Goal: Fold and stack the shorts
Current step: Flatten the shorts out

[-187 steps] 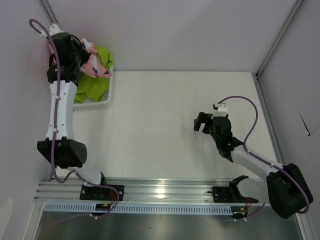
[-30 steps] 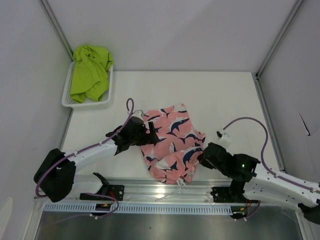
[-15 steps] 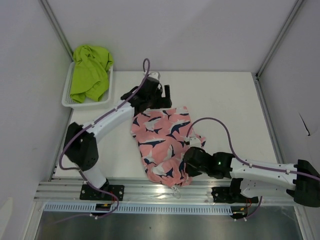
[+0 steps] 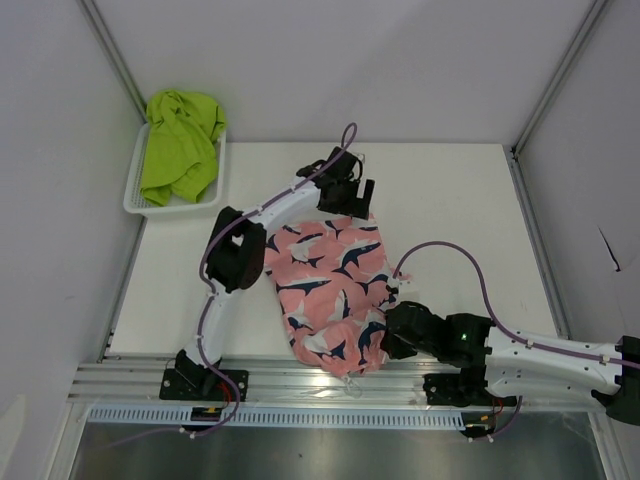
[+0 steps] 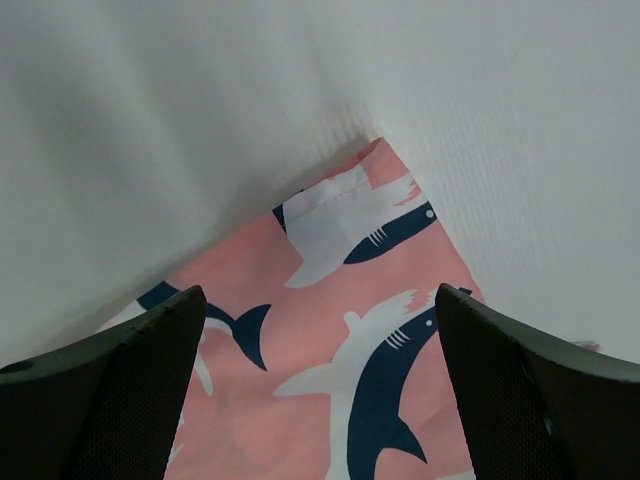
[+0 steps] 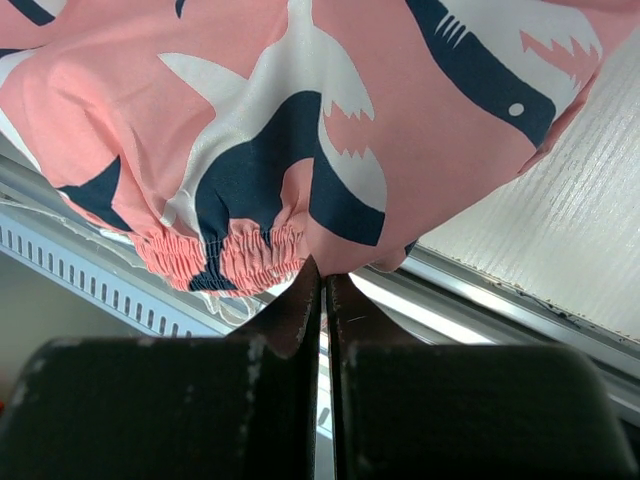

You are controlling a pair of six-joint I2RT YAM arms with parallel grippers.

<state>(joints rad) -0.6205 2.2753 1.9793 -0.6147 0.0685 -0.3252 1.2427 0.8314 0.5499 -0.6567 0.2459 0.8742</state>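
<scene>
Right jaws pinch shorts [image 4: 330, 290] (left wide).

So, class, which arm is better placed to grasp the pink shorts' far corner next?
Left. The left gripper is open right over that far corner, while the right gripper is shut on the pink shorts at the near edge.

No readable text, label, brand or number shows in any view.
</scene>
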